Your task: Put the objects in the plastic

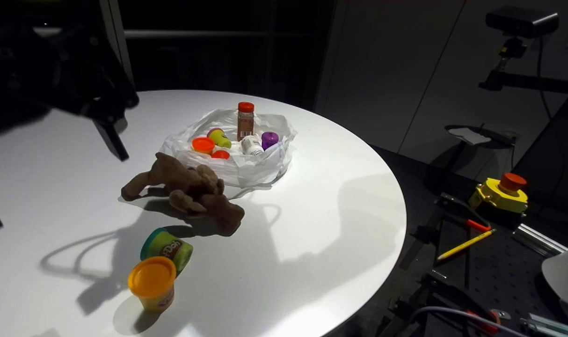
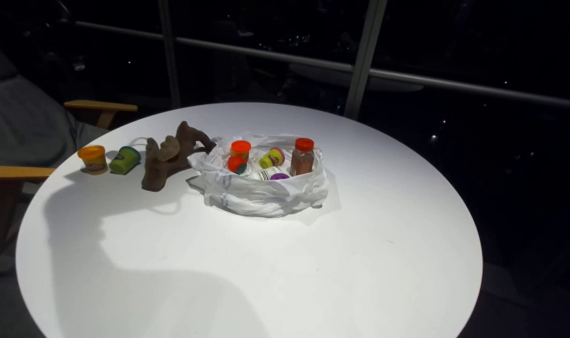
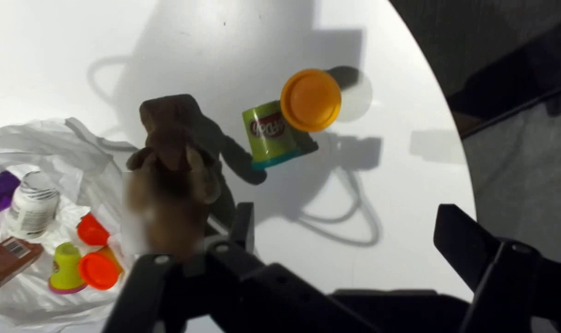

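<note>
My gripper (image 3: 345, 212) is open and empty above the table; its fingers (image 1: 54, 185) show at the left of an exterior view. A white plastic bag (image 1: 253, 175) (image 2: 266, 197) (image 3: 35, 134) lies open with several objects inside. Outside it, a brown plush toy (image 1: 171, 171) (image 2: 156, 173) (image 3: 169, 134) lies beside the bag; part of it is blurred in the wrist view. A green Play-Doh tub (image 1: 167, 248) (image 2: 125, 160) (image 3: 269, 134) lies on its side. An orange-lidded tub (image 1: 153, 281) (image 2: 93, 159) (image 3: 310, 100) stands upright close to it.
The bag holds a red-capped jar (image 1: 245, 122), a white bottle (image 1: 251, 145), a purple item (image 1: 270, 140), a yellow-green tub (image 1: 219, 138), a red-orange-lidded tub (image 1: 203, 145) and a red piece (image 1: 220, 154). The round table (image 2: 289, 263) has a curved edge near the orange-lidded tub.
</note>
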